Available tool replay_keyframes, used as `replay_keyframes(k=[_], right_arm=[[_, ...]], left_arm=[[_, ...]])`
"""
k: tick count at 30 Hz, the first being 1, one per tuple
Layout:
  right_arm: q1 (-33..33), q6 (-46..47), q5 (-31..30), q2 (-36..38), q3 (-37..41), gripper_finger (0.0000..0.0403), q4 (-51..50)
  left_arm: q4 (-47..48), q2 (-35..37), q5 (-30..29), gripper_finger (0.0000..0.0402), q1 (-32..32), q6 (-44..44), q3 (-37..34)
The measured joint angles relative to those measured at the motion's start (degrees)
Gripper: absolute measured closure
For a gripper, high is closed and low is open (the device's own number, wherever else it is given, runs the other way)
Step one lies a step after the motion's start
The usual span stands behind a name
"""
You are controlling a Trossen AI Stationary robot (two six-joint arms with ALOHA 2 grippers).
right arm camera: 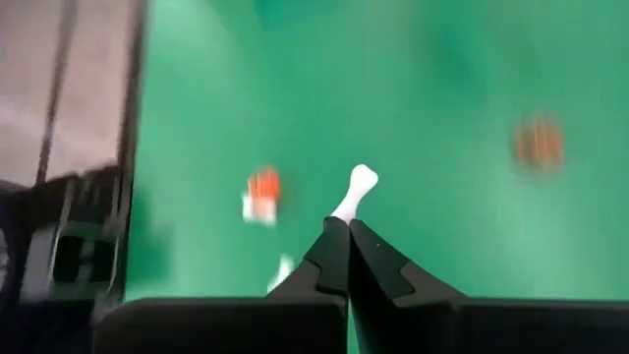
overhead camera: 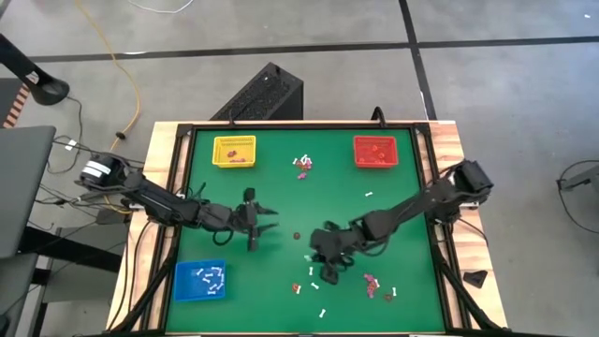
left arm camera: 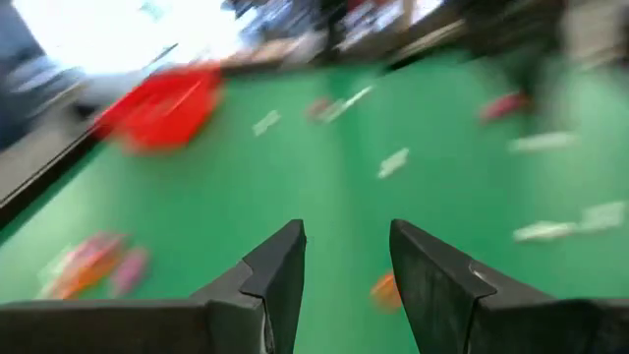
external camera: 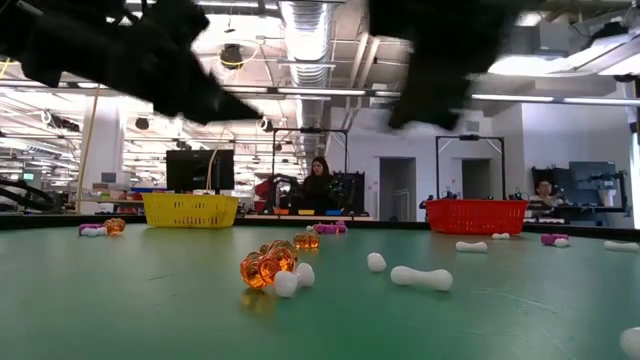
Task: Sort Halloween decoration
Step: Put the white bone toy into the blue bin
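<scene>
In the right wrist view the right gripper (right arm camera: 348, 231) is closed on one end of a white bone trinket (right arm camera: 356, 189). In the high view it is low, a little right of centre (overhead camera: 329, 271). The left gripper (overhead camera: 259, 225) is moving, part open, left of centre. Other trinkets (overhead camera: 302, 166) lie scattered on the green table (overhead camera: 281, 192), between the yellow tray (overhead camera: 234, 151) and red tray (overhead camera: 375, 151); white ones lie in the blue tray (overhead camera: 199, 281), lower left.

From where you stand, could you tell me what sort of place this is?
Probably an open-plan robotics lab or workshop: exposed ceiling ducting, a monitor on benches, and a person seated behind the green table.
</scene>
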State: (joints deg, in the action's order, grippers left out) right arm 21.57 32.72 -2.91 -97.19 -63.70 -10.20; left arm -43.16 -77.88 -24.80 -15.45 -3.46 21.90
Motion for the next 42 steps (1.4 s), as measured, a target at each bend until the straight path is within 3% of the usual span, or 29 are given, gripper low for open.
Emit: replay_keyframes(k=[5,8,12,15,19,22,27,36,42], right_arm=[[-3.99,-14.41,4.86,-8.06,-0.87,0.0382,22.81],[-6.15,-19.82,9.18,-14.75,-5.74,0.0381,29.74],[-8.10,-26.23,13.11,-24.17,-17.00,0.0381,30.00],[-9.29,-28.91,14.36,-29.49,-26.46,0.0381,23.61],[-10.15,-31.51,13.83,-30.79,-34.90,0.0375,4.42],[-9.97,-29.63,10.57,-30.02,-36.70,0.0363,-4.90],[-8.80,-27.51,10.49,-30.36,-36.57,0.0352,-14.23],[-7.19,-55.42,10.42,-30.69,-36.24,0.0334,-11.74],[-7.08,-62.57,13.92,-31.57,-36.32,0.0318,-5.88]], left_arm=[[16.15,4.80,-14.02,0.0260,0.72,8.28,-0.07],[27.13,10.51,-13.11,0.0260,0.25,11.66,-0.07],[34.63,18.72,-12.72,0.0260,-1.46,15.24,-0.07],[35.44,22.84,-14.47,0.0260,-2.73,16.75,-0.54],[36.39,24.96,-12.13,0.0260,-4.69,17.73,-1.50],[36.55,24.82,-10.53,0.0260,-5.83,16.61,-1.56],[36.06,24.27,-10.49,0.0260,-6.03,16.17,-1.54],[36.16,24.25,-9.94,0.0261,-6.03,16.24,-1.54],[35.98,24.25,-9.92,0.0261,-6.03,16.29,-1.54]])
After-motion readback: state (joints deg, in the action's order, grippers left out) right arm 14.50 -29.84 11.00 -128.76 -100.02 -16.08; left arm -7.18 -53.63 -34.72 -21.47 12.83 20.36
